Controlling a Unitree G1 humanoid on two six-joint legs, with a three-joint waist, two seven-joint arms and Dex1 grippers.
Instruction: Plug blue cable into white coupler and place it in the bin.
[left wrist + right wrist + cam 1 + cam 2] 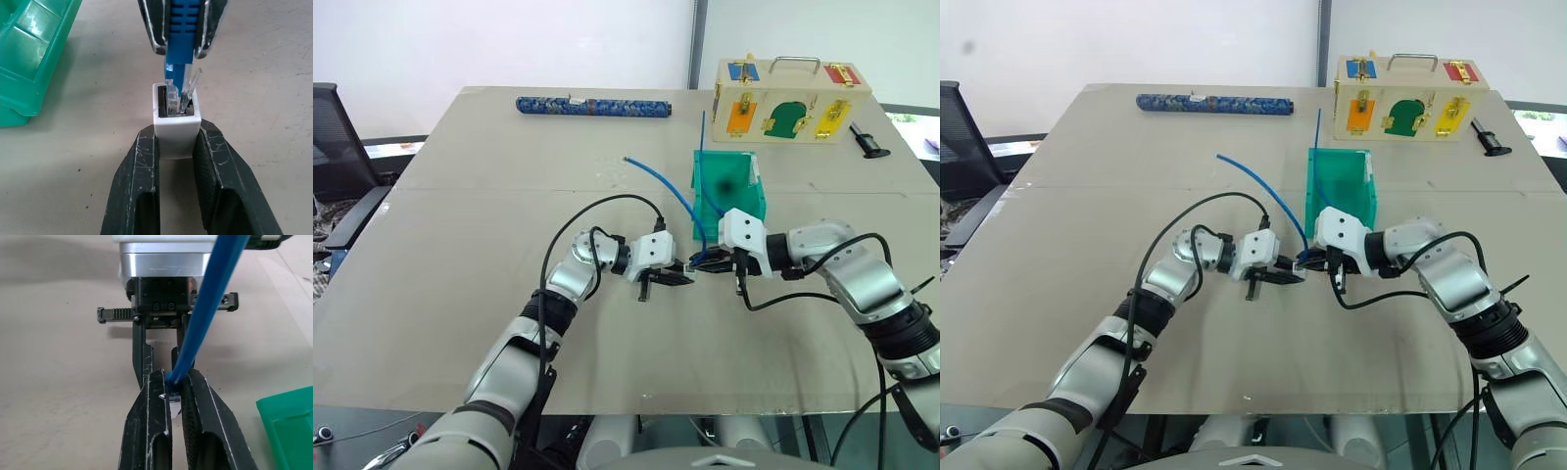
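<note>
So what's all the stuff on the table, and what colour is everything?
blue cables: two, bright blue, one standing up out of the bin, the other curving from its free end left of the bin down to the right claw, clear plug at the coupler's socket
white coupler: one, white, pinched in the left claw
bin: one, teal-green, mid-table behind the claws
wooden box: one, pale with coloured doors, far right
patterned roll: one, dark blue, far edge
black tool: one, black, right of the box
table: one, beige
office chair: one, black, left of the table
left claw: black, shut on the coupler
right claw: black, shut on one cable
</note>
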